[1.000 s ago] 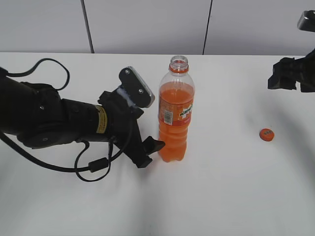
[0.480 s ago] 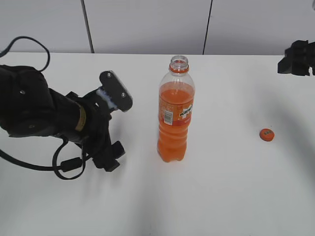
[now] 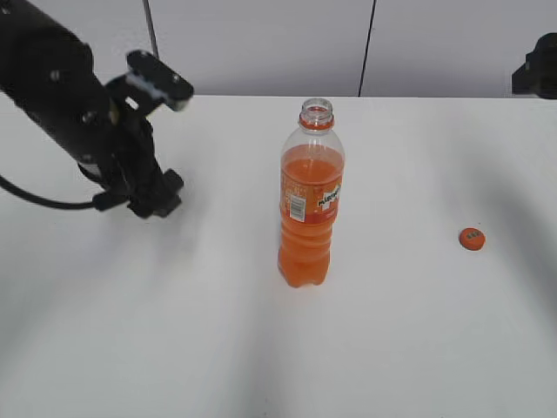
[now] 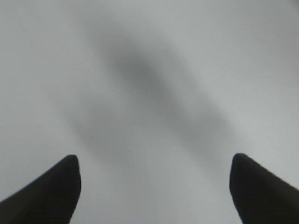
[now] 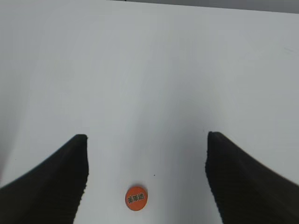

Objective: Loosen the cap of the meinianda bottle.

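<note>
Exterior view: bottle (image 3: 311, 196) upright near middle of white tabletop (image 3: 261, 348), mouth bare, orange neck ring showing, orange drink filling most of body, label with white barcode patch facing camera. Cap (image 3: 471, 239) off, lying flat on tabletop well to right of bottle, dark mark on top. Left arm (image 3: 61, 96) raised at upper left, well apart from bottle, black cable trailing off left edge. Left gripper (image 3: 144, 202) pointing down toward tabletop, holding nothing; spread of jaws not clear from this angle. Only a dark corner of right arm (image 3: 538, 74) at upper right edge, its jaws partly in frame here.

Left wrist view: blurred. Two dark fingertips (image 4: 51, 191) at bottom corners, jaws wide apart and released around left gripper (image 4: 154, 186), nothing between them. Only bare grey tabletop with soft shadow below.

Right wrist view: right gripper (image 5: 145, 179) with jaws spread wide, released, gripping nothing. Fingertips (image 5: 56, 182) at lower left and lower right. Cap (image 5: 136, 198) lying flat on tabletop (image 5: 149, 70) below, between the two fingertips in frame, touching neither, printed characters on top. Bottle out of frame.
</note>
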{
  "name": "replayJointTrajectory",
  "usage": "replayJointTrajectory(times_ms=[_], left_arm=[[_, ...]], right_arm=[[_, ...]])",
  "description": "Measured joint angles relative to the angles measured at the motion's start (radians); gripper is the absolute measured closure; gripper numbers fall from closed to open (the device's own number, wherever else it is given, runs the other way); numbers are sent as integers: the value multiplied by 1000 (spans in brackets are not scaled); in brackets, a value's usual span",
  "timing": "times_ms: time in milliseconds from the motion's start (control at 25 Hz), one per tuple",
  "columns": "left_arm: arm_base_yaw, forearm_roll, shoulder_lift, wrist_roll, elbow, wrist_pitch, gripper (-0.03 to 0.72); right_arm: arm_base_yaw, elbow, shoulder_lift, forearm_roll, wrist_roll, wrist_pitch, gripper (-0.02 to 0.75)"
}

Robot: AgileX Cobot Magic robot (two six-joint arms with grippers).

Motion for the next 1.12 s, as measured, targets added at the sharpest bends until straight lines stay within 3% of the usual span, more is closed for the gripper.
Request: replayJointTrajectory(times_ms=[240, 480, 800, 1120], left_arm=[[169, -83, 0, 35, -180, 184, 101], [297, -84, 0, 47, -304, 390, 106], [358, -90, 0, 71, -418, 564, 123], [361, -175, -38, 74, -418, 575, 124]], right_arm=[[0, -133, 0, -12, 0, 129, 152], [0, -308, 60, -19, 0, 393, 152], [0, -548, 194, -38, -34, 782, 152], [0, -599, 185, -25, -44, 822, 152]])
